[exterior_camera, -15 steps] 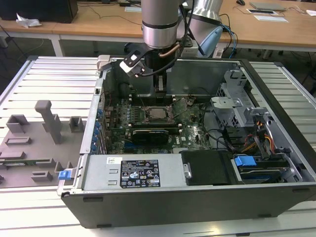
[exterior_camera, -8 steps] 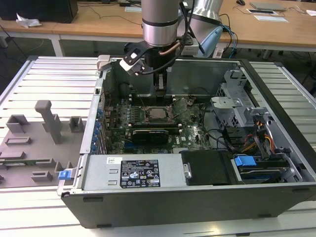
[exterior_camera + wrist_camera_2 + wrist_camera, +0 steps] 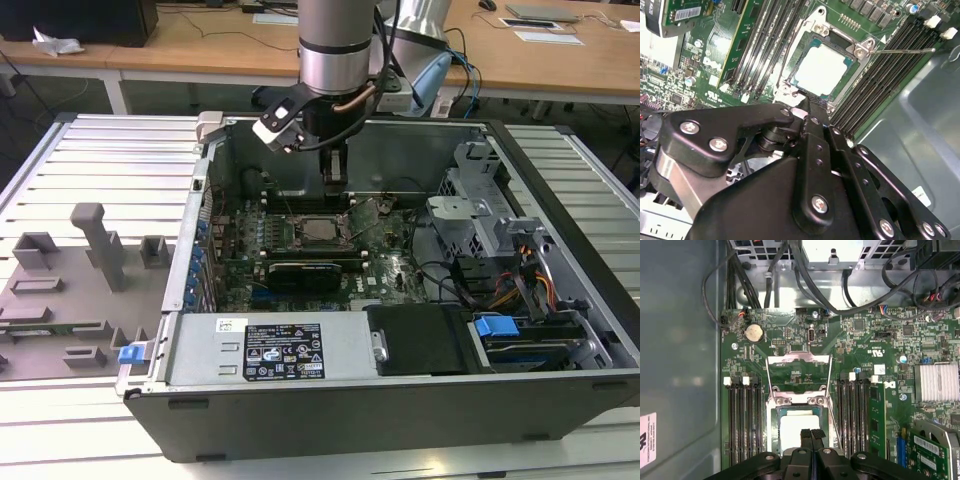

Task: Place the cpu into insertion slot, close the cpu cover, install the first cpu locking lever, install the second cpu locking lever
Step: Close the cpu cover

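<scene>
On the exterior view's left, a grey holder plate (image 3: 135, 300) lies on the slatted bench (image 3: 100, 160), just beside the open PC case (image 3: 350, 410), which takes the bench's middle. The green motherboard (image 3: 390, 270) lies on the case floor.

Approx. in the board's middle, between two banks of memory slots (image 3: 742, 420), sits the insertion slot (image 3: 774, 422). The cpu (image 3: 797, 427) lies flat inside it, silvery top up and square to the frame, so step 1 looks done.

The cpu cover (image 3: 799, 359) is not closed. In the first wrist view it is folded back from the slot's far edge, and the board shows through its window. I cannot tell if it lies flat or stands tilted. Two thin wire levers (image 3: 769, 380) run along its sides, not hooked. In the second wrist view one lever (image 3: 902, 50) sticks out from the slot's corner over the memory slots. By my judgement, one step of four is done, and the cover + both levers are left.

The gripper (image 3: 811, 434) hangs over the slot's near edge, jaws pressed together w/ nothing between them. I cannot tell if it touches the chip.

On the exterior view's right, a metal drive cage (image 3: 480, 215) fills the case's corner.
</scene>
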